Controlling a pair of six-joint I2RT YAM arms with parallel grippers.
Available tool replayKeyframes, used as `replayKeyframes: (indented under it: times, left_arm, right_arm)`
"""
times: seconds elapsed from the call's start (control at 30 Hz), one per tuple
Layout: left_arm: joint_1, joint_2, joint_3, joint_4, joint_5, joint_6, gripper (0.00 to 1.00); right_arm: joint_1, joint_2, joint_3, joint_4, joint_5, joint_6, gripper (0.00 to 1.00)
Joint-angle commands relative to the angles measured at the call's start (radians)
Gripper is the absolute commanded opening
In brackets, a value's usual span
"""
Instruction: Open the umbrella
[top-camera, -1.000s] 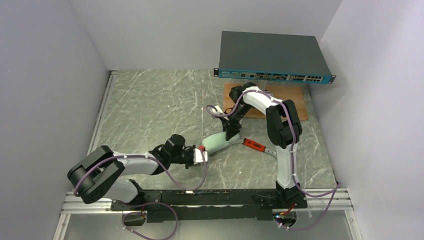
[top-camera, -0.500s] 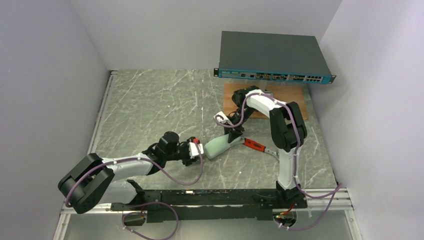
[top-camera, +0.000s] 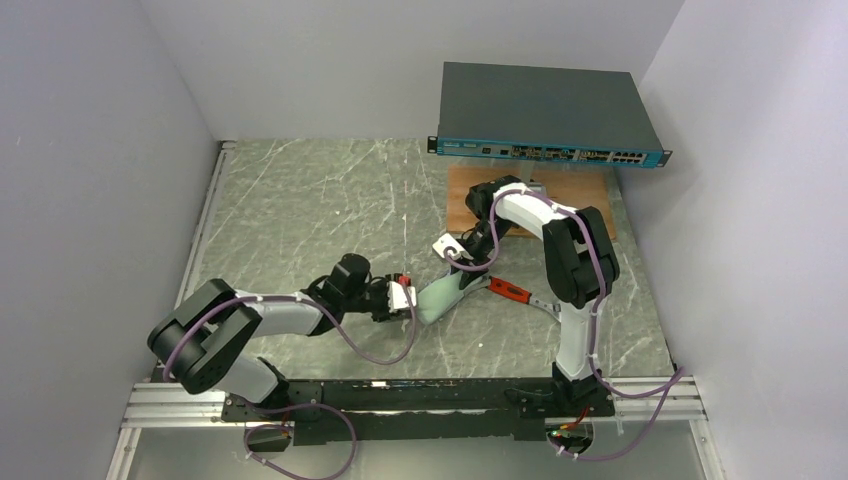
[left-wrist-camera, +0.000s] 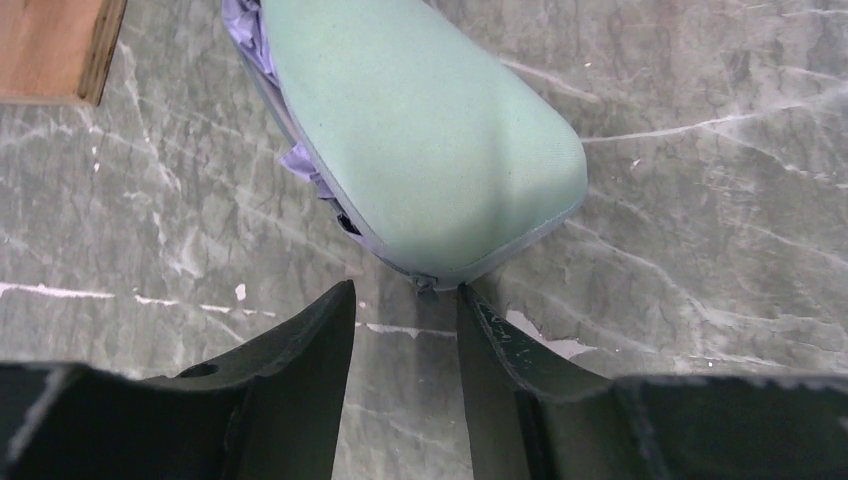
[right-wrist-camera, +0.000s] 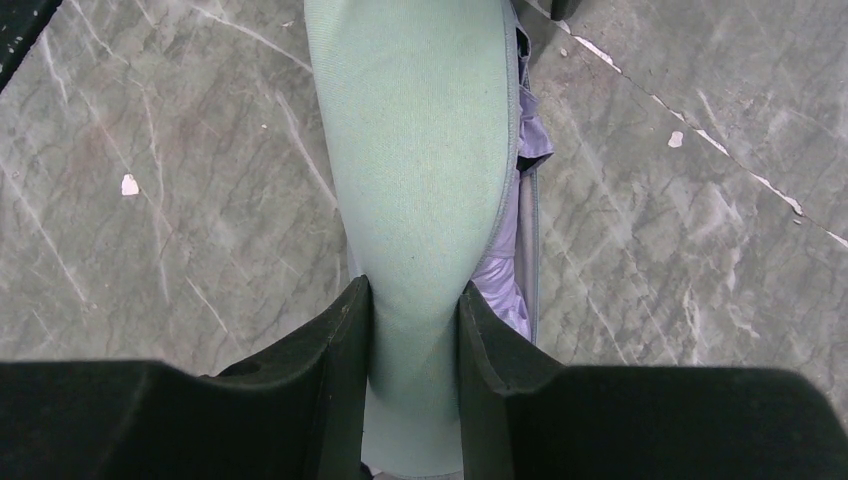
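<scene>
A mint-green zip case (top-camera: 438, 296) lies on the marble table. Lavender fabric of the umbrella (left-wrist-camera: 300, 160) pokes out of its part-open seam, also showing in the right wrist view as a lavender fold (right-wrist-camera: 505, 280). The rest of the umbrella is hidden inside the case. My right gripper (right-wrist-camera: 415, 295) is shut on the case's narrow far end (right-wrist-camera: 420, 150). At the rounded near end (left-wrist-camera: 430, 150), my left gripper (left-wrist-camera: 405, 295) stands open. The small zipper pull (left-wrist-camera: 425, 285) hangs just past its fingertips, untouched.
A dark network switch (top-camera: 545, 115) stands at the back right, with a wooden board (top-camera: 585, 190) in front of it. A red-handled tool (top-camera: 510, 292) lies just right of the case. Grey walls close in the left, back and right.
My left gripper went from shut to open and shifted up to the case's near end. The right gripper has swung the case a little, still holding it.
</scene>
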Motion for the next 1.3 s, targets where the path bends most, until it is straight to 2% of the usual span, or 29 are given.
replayKeyframes:
  times: [0.0,0.07,0.13,0.3,0.33,0.5,0.7,0.93,1.13,1.23,1.27]
  left_arm:
    - [0.002,0.035,0.057,0.036,0.109,0.024,0.45]
    - [0.002,0.051,0.07,0.035,0.121,0.021,0.42]
    - [0.003,0.064,0.077,0.034,0.13,0.022,0.35]
    - [0.007,0.058,0.076,0.012,0.156,0.018,0.09]
    - [0.008,0.051,0.073,0.01,0.159,0.013,0.01]
    - [-0.001,-0.015,0.027,-0.012,0.16,-0.015,0.0]
    - [-0.07,-0.064,-0.034,-0.002,0.105,-0.004,0.0]
    - [-0.143,-0.044,-0.023,-0.017,0.027,-0.145,0.0]
    - [-0.16,-0.067,-0.037,0.041,-0.121,-0.325,0.0]
    - [-0.156,-0.078,-0.043,0.075,-0.227,-0.394,0.0]
    - [-0.155,-0.084,-0.044,0.083,-0.264,-0.412,0.0]
  right_arm:
    - [0.001,0.013,0.006,-0.052,0.026,-0.041,0.0]
    - [0.001,0.013,0.009,-0.052,0.021,-0.043,0.0]
    - [0.001,0.015,0.011,-0.053,0.019,-0.045,0.0]
    - [0.002,0.022,0.02,-0.051,0.021,-0.039,0.0]
    - [0.002,0.023,0.021,-0.048,0.022,-0.035,0.0]
    - [0.002,0.028,0.018,-0.009,0.037,0.004,0.0]
    - [0.001,0.055,0.053,0.034,0.03,0.113,0.0]
    - [0.001,0.04,0.038,0.122,0.03,0.226,0.0]
    - [0.001,0.017,0.017,0.239,0.011,0.444,0.0]
    - [0.001,-0.01,-0.01,0.341,0.002,0.637,0.0]
    - [0.002,-0.02,-0.026,0.391,0.01,0.753,0.0]
